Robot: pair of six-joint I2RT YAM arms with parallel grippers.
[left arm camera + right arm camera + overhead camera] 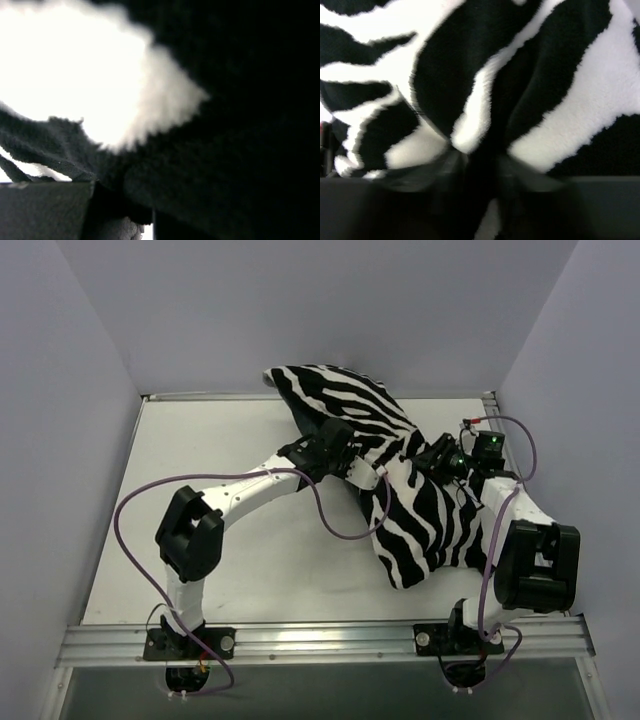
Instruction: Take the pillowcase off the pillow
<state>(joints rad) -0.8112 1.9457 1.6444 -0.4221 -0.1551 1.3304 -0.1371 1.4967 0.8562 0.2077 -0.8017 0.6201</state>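
Soft, floppy, fuzzy pillowcase sits bunched on the desk between both hands, right hand pinching a fold, left hand buried in it so can't tell its grip; I'd grab thick folds, thin ones probably slip.

Even soft overhead light, faint shadows, left wrist view blown-out white against murky black, right wrist view blurred
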